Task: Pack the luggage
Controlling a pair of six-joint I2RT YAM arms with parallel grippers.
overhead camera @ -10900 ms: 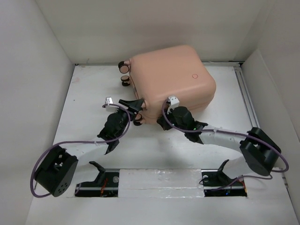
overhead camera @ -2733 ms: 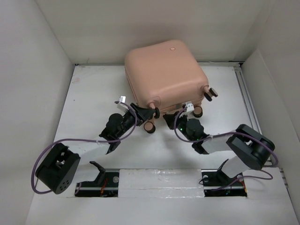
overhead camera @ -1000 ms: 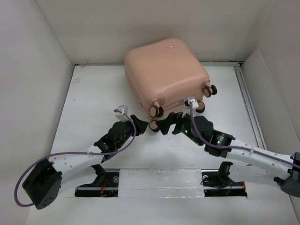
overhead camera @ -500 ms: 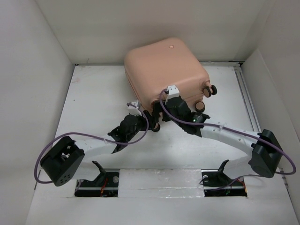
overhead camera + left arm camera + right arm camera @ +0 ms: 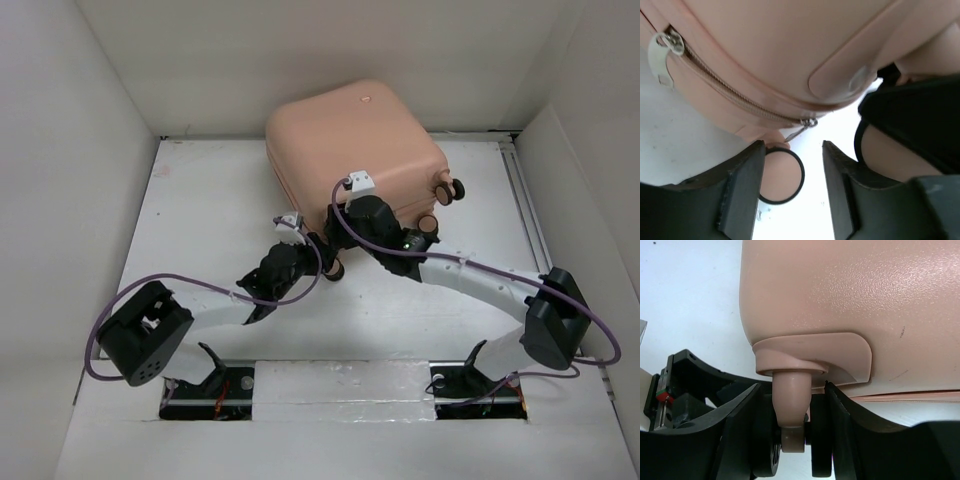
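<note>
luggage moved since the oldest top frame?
Yes. The luggage has turned: its caster wheels faced the left wall; now they face the near edge of the table.

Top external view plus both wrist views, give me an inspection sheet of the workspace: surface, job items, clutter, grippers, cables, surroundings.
Surface: white tabletop, matte and flat.
Job's things: salmon-pink hard-shell suitcase, closed, at the far middle, caster wheels facing the arms.
Clutter: nothing seen.
Grippers: left gripper open, just below the metal zipper pull, holding nothing; right gripper straddles a pink caster stem, grip unclear.
Cables: purple cables, one on each arm, in loose loops.
Surroundings: plain white walls on three sides; metal rail along the right.
</note>
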